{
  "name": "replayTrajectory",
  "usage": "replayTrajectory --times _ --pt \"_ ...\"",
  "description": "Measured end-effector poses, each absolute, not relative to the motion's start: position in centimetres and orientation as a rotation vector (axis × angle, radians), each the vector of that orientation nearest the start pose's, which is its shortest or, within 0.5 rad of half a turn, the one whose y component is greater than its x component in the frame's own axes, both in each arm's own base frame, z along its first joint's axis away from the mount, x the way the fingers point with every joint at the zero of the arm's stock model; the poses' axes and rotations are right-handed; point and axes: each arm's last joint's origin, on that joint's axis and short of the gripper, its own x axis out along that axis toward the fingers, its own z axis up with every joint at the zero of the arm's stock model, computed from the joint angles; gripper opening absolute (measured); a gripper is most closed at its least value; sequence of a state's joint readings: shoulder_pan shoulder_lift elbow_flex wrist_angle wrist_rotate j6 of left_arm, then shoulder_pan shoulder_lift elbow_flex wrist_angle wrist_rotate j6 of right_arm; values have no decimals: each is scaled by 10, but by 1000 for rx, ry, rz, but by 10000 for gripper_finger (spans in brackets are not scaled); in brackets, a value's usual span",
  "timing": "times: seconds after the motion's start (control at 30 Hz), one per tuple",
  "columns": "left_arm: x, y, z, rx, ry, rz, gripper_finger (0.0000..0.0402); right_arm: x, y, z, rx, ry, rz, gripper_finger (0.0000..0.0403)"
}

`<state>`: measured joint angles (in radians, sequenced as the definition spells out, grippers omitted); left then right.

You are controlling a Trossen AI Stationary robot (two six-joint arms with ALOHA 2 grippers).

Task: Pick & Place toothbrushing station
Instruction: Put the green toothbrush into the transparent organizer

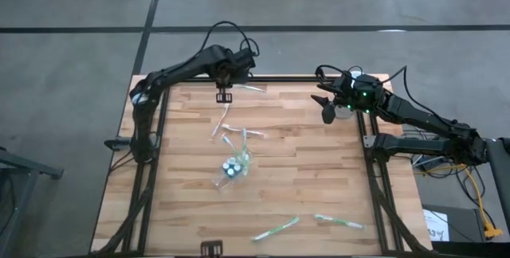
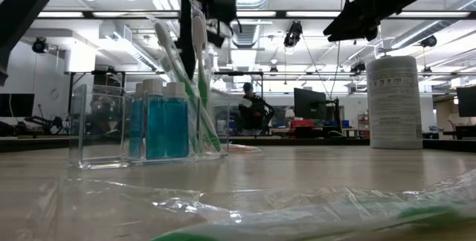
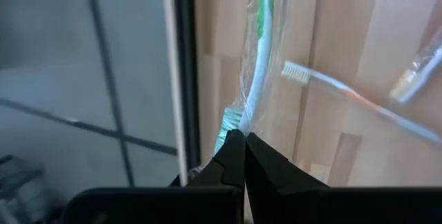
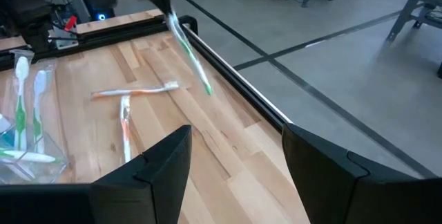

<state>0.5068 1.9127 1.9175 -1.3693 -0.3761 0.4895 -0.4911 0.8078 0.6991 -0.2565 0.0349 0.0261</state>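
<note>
My left gripper hangs over the table's far edge, shut on a white-and-green toothbrush in a clear wrapper. A clear holder stands mid-table with blue bottles and toothbrushes upright in it. Two orange-and-white toothbrushes lie flat on the wood between holder and far edge. Two wrapped toothbrushes lie near the front edge. My right gripper waits open above the far right corner, holding nothing. My left gripper pinches one end of the wrapped toothbrush between its two shut fingertips, wrapper and all. The fingers come from above, slanting down. The toothbrush hangs slanted below them, its green free end clear of the table.
A white cylindrical canister stands at the far right. A loose clear wrapper lies close to the low camera. The black table frame runs along the far edge, just under the hanging toothbrush. Bare wood lies right of the holder.
</note>
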Motion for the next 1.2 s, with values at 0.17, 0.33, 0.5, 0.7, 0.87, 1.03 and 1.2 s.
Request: replayTrajectory --times 0.17,0.33,0.5,0.7,0.87,1.03,1.2 --pt "317 161 357 345 1491 479 2 156 -85 293 109 353 -525 221" --pt "314 137 374 370 1425 534 1 156 -85 293 109 354 -525 221" --pt "305 118 384 290 1395 551 1 156 -85 293 109 354 -525 221" --pt "295 91 396 173 1344 544 2 156 -85 293 109 354 -525 221" --pt "292 74 403 58 1262 610 3 156 -85 293 109 354 -525 221" --pt "294 66 403 -37 1218 659 2 156 -85 293 109 354 -525 221" --pt "288 59 405 -93 1216 586 2 156 -85 293 109 354 -525 221"
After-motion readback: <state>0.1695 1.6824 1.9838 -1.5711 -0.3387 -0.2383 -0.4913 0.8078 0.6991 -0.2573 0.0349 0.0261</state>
